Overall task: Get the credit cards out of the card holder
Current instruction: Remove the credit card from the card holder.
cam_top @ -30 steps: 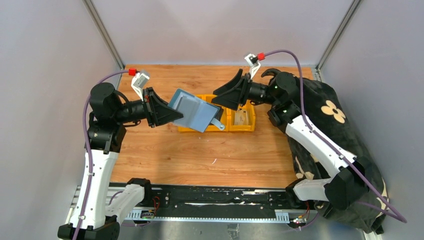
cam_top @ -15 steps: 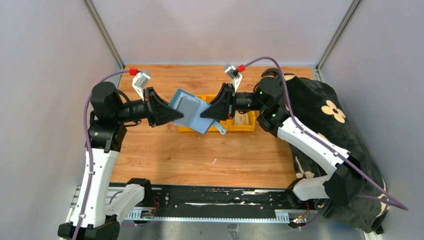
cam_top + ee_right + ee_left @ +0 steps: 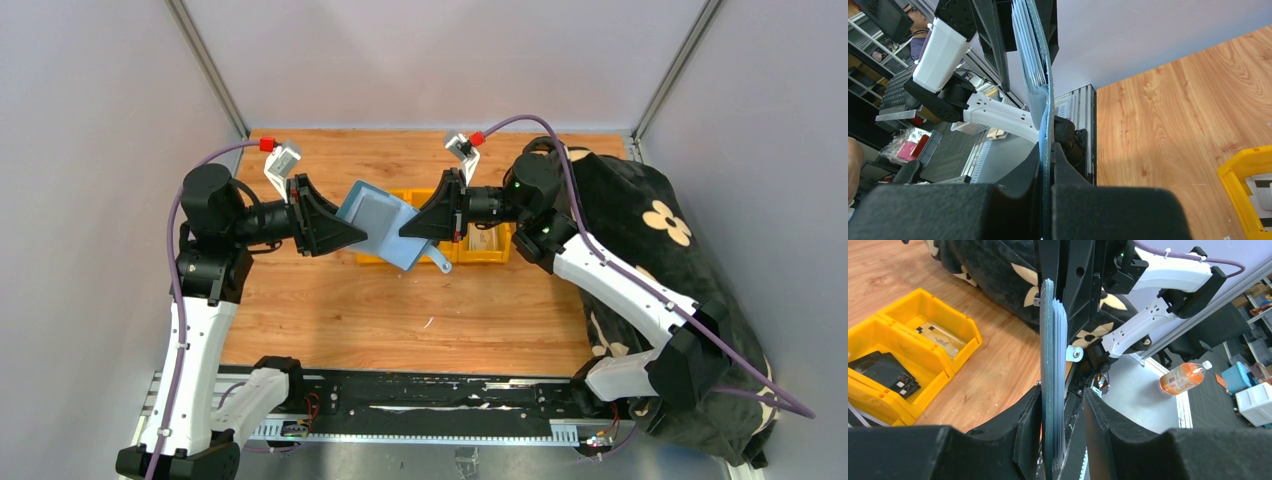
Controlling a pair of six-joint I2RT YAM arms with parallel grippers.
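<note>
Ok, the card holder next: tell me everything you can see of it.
The card holder is a flat slate-blue rectangle with a paler panel and a small tab on its lower end. It is held tilted in the air above the yellow bins. The left claw is open around one end and the right claw is pinched on the opposite edge. Seen edge-on in the wrist views, it looks thin and layered.

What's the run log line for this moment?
left gripper: part open around card holder | right gripper: shut on card holder | card holder: off table, held by right gripper
</note>
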